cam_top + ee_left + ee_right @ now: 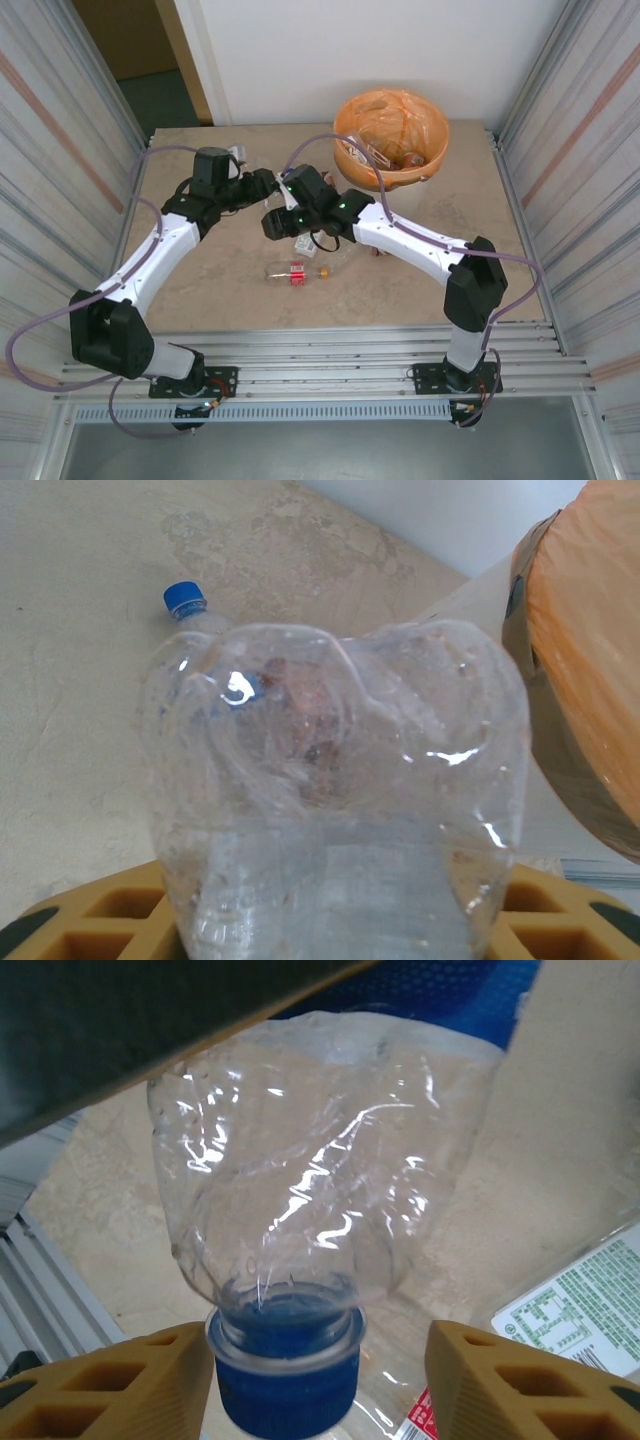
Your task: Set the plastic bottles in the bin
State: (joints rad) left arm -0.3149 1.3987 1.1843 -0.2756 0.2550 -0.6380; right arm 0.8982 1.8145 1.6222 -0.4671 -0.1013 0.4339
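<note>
My left gripper (pixel 268 187) (pixel 335 915) is shut on a crushed clear plastic bottle (pixel 340 810), which bulges up between its yellow fingers (pixel 95 920). Behind that bottle a blue cap (pixel 183 598) pokes up over the table. My right gripper (pixel 277 222) (pixel 320 1380) stands open around the blue-capped neck (pixel 288 1385) of a crumpled clear bottle (pixel 320 1160). Its left finger touches the cap and its right finger (pixel 500 1380) is apart from it. Another clear bottle with a red label (pixel 295 272) lies on the table in front of both grippers. The bin (pixel 345 165) (pixel 590 660), lined in orange, stands at the back right with bottles inside.
A white label with green print (pixel 580 1310) and a red label (pixel 425 1420) lie under my right gripper. Corrugated metal walls (pixel 60 150) flank the table on both sides. A dark arm part (pixel 120 1030) hangs just above the right gripper's bottle.
</note>
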